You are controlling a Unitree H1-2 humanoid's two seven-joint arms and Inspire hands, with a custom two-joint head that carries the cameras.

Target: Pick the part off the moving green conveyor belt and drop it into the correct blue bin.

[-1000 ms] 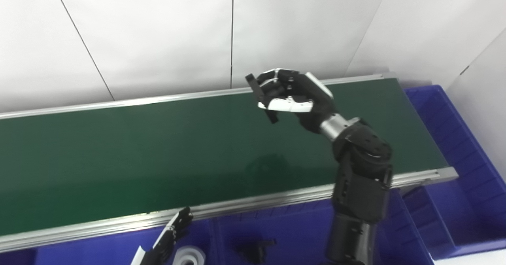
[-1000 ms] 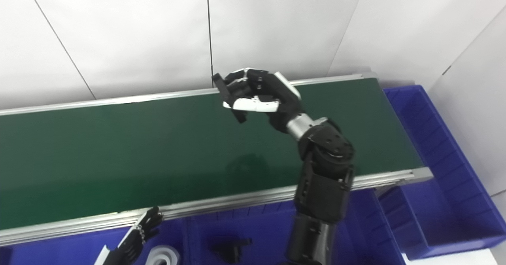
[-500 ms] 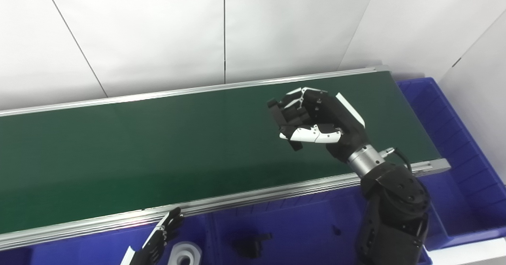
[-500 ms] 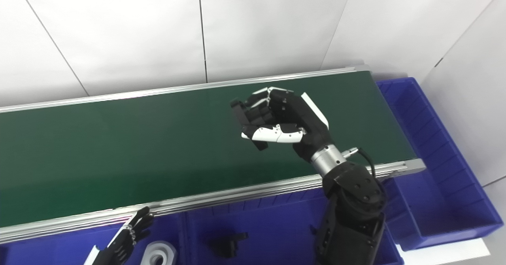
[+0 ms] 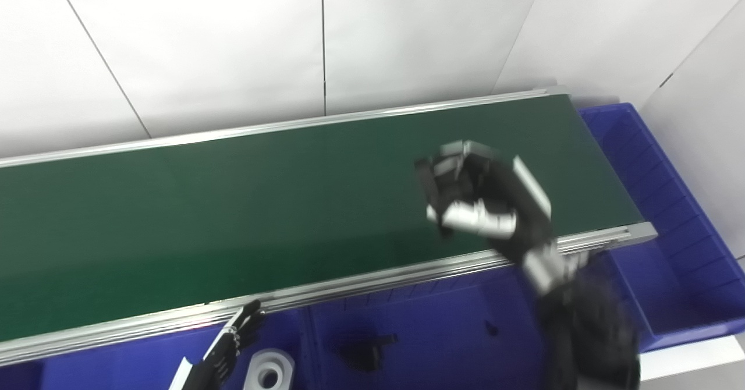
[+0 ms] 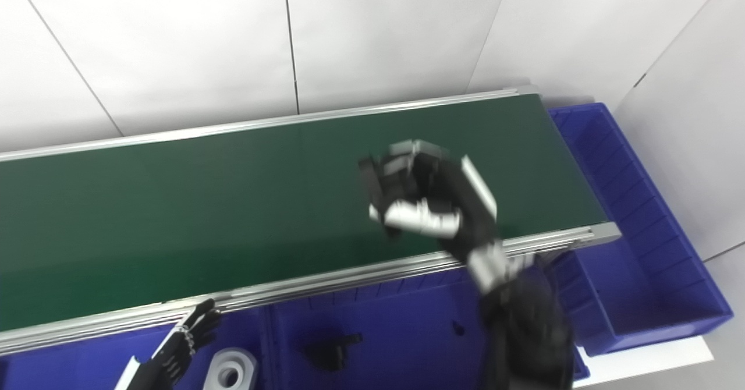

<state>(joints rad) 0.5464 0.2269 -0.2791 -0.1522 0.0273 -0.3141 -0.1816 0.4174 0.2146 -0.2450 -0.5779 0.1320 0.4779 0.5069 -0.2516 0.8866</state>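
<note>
White wall panels stand behind a long green belt (image 5: 233, 215) that runs across the view between two silver rails, its right end stopping just short of a deep blue bin (image 5: 657, 215) that wraps around that end. Along the belt's near rail sits another row of blue bins (image 5: 430, 343), split by low walls into compartments.

My right hand (image 5: 483, 204) hangs above the belt near its right end, close to the near rail, and it is smeared with motion blur. Its fingers (image 6: 401, 172) are curled in, with the pale thumb folded across below them, pinching a dark flat part (image 5: 429, 195) (blurred, so I cannot make out its shape beyond a black slab poking out on the left side of the fist). That part is off the belt, up in my grip, over the green surface and not over any bin. My right forearm drops away toward the bottom edge across the near rail and the bins.

My left hand (image 6: 180, 346) shows only at the bottom edge, low over the near-left bin, fingers straight and slightly spread, holding nothing.

Just beside it a white ring-shaped piece (image 5: 268, 372) lies in that compartment. One compartment to the right holds a small black piece (image 6: 329, 349), and a tiny dark speck (image 5: 492, 328) lies further right on the bin floor.
</note>
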